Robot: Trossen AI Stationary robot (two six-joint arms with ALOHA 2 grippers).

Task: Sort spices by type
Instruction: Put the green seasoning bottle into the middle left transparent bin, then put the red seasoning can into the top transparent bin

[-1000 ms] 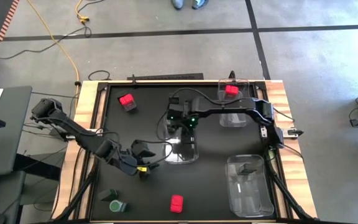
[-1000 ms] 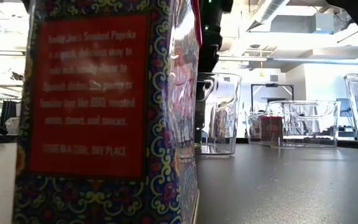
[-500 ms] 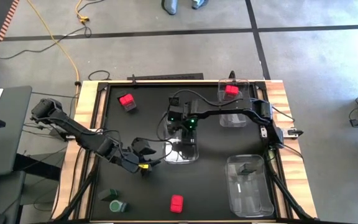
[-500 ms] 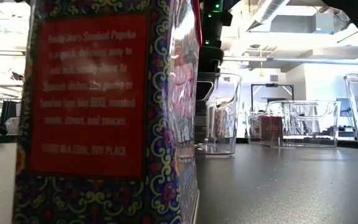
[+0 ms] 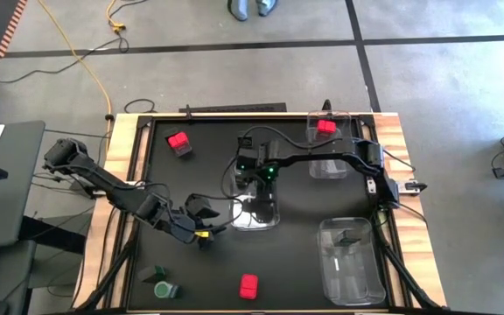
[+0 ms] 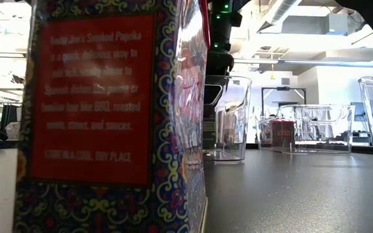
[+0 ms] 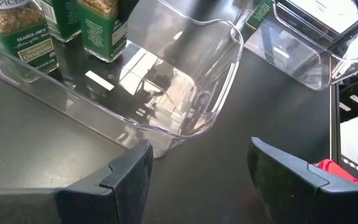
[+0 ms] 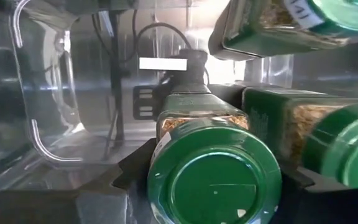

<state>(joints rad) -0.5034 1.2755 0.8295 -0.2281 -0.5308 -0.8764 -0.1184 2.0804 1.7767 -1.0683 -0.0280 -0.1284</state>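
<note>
Presently the right gripper reaches down into the clear rectangular plastic bin at table centre. Between its dark fingers sits a round green-lidded glass spice jar, long axis running straight out along the fingers, lid toward the wrist camera. Whether the grip is firm or already slackening, I cannot tell. Two more green-lidded jars lie just beside it inside the same bin.

Left gripper waits raised beside that bin's corner, fingers apart and holding nothing.

Outward: a red blocky box near the front edge, another at the far left, a third inside the far bin; a dark jar lies front left (nearer the left arm).

Judgement: the coming move turns on the jar lying in line with the right fingers; a straight pull-back clears it.
</note>
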